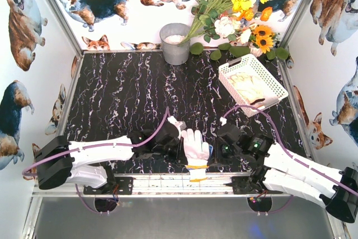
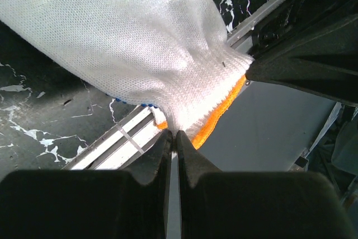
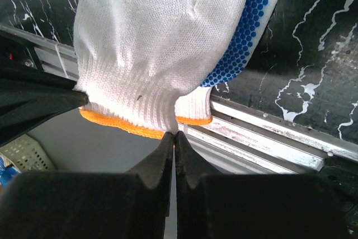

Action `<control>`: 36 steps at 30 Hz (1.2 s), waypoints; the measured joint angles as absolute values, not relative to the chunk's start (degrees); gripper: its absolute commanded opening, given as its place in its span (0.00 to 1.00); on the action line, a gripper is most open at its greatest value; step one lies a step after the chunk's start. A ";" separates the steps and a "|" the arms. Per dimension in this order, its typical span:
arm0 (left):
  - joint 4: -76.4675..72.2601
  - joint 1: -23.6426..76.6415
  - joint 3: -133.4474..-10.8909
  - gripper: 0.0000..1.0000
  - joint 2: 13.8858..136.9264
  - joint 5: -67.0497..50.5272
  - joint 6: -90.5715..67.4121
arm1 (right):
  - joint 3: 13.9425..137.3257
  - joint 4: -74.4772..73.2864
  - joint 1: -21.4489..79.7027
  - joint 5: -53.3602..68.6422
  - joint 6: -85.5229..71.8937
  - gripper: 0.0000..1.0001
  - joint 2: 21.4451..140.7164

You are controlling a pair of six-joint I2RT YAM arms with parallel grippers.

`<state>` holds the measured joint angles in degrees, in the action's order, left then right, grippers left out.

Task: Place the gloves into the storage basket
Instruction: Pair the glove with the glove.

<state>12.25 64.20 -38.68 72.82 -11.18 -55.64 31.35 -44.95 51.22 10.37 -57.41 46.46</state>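
Right now the white knit glove (image 1: 196,145) is at the near edge of the table (image 1: 123,99), between the two arms. Its long axis runs near to far, fingers pointing far and orange cuff (image 3: 120,124) nearest. The left gripper (image 2: 173,134) and right gripper (image 3: 173,134) are each pinched tight on that cuff. Blue-dotted fabric (image 3: 251,32) shows beneath. The storage basket (image 1: 226,74) stands far right, well apart, with other gloves (image 1: 246,85) inside

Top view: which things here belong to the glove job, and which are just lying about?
Job: white glove at the near edge; storage basket; cream gloves inside it.
Lying about: grey bucket; flower bunch.
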 measured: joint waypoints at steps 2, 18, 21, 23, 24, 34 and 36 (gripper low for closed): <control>12.23 64.75 -38.68 0.00 73.08 -11.33 -55.83 | 31.29 -45.23 51.75 10.68 -57.63 0.00 46.44; 11.68 66.41 -39.24 0.00 81.06 -13.08 -55.88 | 29.08 -42.89 53.58 10.87 -58.67 0.00 52.27; 11.64 66.41 -39.86 0.00 82.11 -13.08 -55.20 | 29.04 -42.46 53.69 10.59 -58.65 0.00 53.32; 11.55 66.41 -40.27 0.01 83.02 -13.37 -54.87 | 28.97 -42.17 53.80 10.31 -58.63 0.00 53.82; 11.38 66.41 -40.38 0.02 83.48 -13.58 -54.76 | 28.91 -42.06 53.91 10.15 -58.61 0.00 54.06; 10.59 66.41 -41.23 0.02 86.76 -15.64 -53.34 | 28.60 -41.82 54.81 9.10 -58.57 0.00 56.51; 10.48 66.41 -41.39 0.03 86.76 -15.84 -53.08 | 28.60 -41.93 55.33 9.08 -58.57 0.00 56.64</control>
<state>10.48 66.41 -41.39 86.76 -15.84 -53.08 28.60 -41.93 55.33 9.08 -58.57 56.64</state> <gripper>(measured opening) 0.025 0.024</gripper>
